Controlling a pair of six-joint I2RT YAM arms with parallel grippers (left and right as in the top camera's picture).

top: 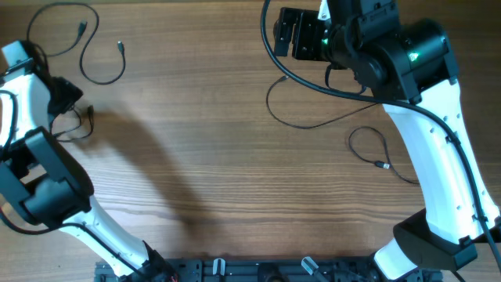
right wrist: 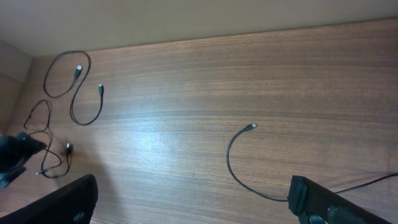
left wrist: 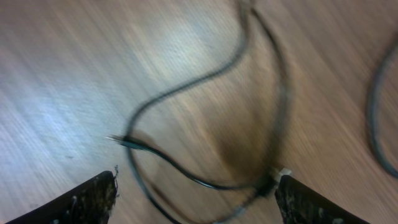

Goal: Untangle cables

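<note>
Several thin black cables lie spread on the wooden table. A small tangle of loops (top: 72,125) lies at the far left, under my left gripper (top: 69,103). In the left wrist view the open fingers (left wrist: 196,202) straddle these blurred loops (left wrist: 205,180), with a plug end (left wrist: 116,138) to the right. A separate looped cable (top: 92,55) lies at the top left. A long cable (top: 305,121) and a small loop (top: 368,145) lie on the right. My right gripper (top: 296,35) is open and empty, high above the table; its view (right wrist: 193,202) shows a cable with a plug (right wrist: 239,165).
The right wrist view also shows the top-left cable (right wrist: 78,87), the left tangle (right wrist: 46,146) and the dark left gripper (right wrist: 12,155). The thick black arm cable (top: 313,82) hangs by the right arm. The arm bases stand at the front edge (top: 258,270).
</note>
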